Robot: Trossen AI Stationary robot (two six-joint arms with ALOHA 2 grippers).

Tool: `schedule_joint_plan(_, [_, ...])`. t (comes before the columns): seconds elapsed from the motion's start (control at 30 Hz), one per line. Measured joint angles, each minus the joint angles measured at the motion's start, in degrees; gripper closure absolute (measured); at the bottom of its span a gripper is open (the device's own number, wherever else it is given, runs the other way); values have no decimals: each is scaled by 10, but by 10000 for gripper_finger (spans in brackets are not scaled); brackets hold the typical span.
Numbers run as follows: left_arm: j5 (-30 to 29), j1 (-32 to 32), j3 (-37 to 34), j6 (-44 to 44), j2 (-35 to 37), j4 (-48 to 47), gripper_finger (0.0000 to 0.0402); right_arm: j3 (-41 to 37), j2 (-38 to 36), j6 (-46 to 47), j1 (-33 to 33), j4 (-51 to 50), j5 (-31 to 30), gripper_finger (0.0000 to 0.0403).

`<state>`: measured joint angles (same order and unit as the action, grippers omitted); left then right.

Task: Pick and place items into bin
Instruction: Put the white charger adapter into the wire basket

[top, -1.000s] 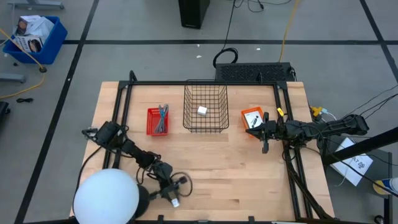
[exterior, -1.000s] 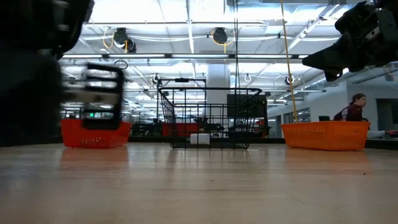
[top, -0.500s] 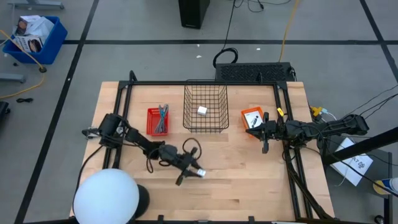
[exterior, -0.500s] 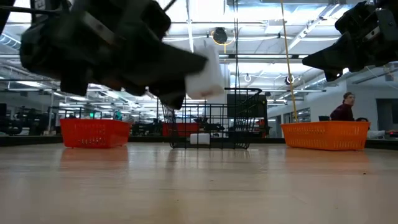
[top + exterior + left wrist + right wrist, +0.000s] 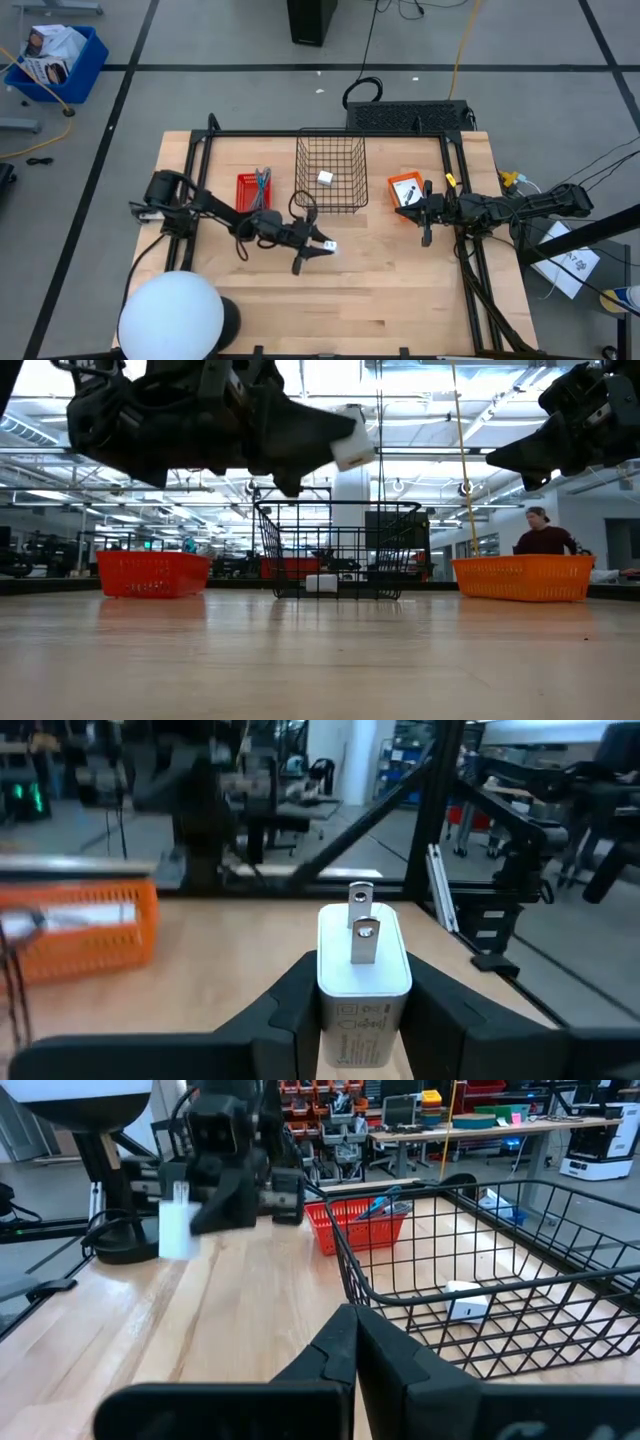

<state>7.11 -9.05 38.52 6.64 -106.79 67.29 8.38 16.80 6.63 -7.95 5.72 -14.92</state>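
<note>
White plastic plug adapter (image 5: pixel 362 965), two metal prongs pointing up, clamped between the fingers of the left gripper (image 5: pixel 318 246). Held clear above the wooden table (image 5: pixel 400 290), near-centre, just short of the wire bin (image 5: pixel 331 172).

Relation for the next move, judged: the bin lies beyond the adapter, slightly to the right of the gripper; its near rim stands between the load and the drop point. The adapter's long axis runs across the gripper's reach, prongs on top. The left arm is the carrier and the nearer one to the bin's near side.

Wire bin: black mesh, mid-table at the far side; one small white block (image 5: pixel 325 178) already on its floor.

Red tray (image 5: pixel 252 194): left of the bin, holding thin grey-teal items, too small to name.

Orange tray (image 5: pixel 403 188): right of the bin.

Right gripper (image 5: pixel 427 213): beside the orange tray, fingers together, empty, waiting.

Writing: faint moulded marking on the adapter's face, unreadable. No brand legible elsewhere.
</note>
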Motion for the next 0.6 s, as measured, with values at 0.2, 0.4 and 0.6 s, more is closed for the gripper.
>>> schedule_joint_plan(0.2, [-35, 18, 3, -21, 61, -68, 289, 0, 0, 0, 0, 0, 0, 403])
schedule_joint_plan(0.4, [-131, 23, 3, -42, 128, -79, 289, 0, 0, 0, 0, 0, 0, 403])
schedule_joint_plan(0.6, [-233, 37, 2, -97, 182, -150, 289, 0, 0, 0, 0, 0, 0, 403])
